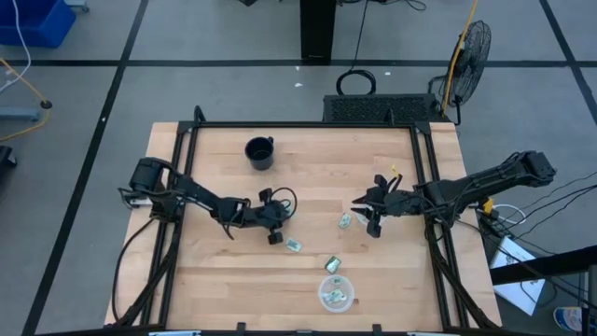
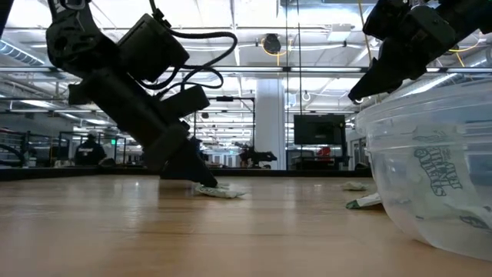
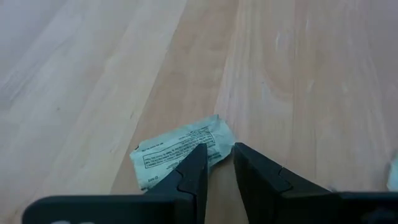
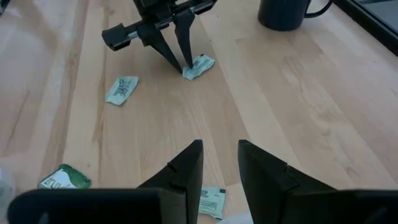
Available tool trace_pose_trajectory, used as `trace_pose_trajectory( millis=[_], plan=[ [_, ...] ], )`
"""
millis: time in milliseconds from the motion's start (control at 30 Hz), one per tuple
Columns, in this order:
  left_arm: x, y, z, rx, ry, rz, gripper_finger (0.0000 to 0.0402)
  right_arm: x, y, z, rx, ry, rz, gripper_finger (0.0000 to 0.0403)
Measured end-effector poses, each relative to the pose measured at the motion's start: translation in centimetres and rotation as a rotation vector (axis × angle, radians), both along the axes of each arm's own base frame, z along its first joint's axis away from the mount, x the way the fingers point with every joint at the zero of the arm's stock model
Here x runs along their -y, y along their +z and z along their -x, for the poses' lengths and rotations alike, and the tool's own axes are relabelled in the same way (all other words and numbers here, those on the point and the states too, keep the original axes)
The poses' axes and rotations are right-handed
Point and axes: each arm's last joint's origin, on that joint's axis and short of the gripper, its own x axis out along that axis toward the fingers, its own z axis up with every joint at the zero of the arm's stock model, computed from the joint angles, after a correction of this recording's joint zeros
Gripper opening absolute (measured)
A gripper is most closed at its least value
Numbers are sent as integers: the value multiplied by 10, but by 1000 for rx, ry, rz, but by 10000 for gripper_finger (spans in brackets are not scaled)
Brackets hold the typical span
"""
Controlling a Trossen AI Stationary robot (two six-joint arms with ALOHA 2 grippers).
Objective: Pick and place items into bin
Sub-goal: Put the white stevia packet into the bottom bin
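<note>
Small pale green and white packets lie flat on the wooden table. My left gripper is down at the table, closing on one packet, which also shows in the left wrist view. My right gripper hangs open above the table, raised in the low view. A packet lies under its fingers, and it touches nothing. Two more packets lie loose between the arms. The clear round bin stands near the table's near edge with several packets inside. My left gripper is closing on the packet at one end corner, between its two fingertips. The fingers slant down from the table's left side. The packet lies flat on the table, and most of it sticks out beyond the fingertips.
A black mug stands toward the far edge, left of centre. A black frame rail runs around the table. In the low view the bin's clear wall fills the right foreground. Bare wood lies between the mug and the arms.
</note>
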Motion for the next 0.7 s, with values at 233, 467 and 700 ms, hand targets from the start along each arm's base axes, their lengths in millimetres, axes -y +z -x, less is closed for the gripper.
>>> trace_pose_trajectory(
  millis=[233, 467, 700],
  plan=[
    [-1, 0, 1, -7, 10, -20, 9, 0, 1, -1, 16, 0, -5, 94],
    [9, 37, -7, 228, -106, 20, 4, -5, -3, -3, -19, 102, 67, 102],
    [32, 89, -11, 512, -291, 171, 2, -10, -8, -7, -44, 114, 74, 126]
  ],
)
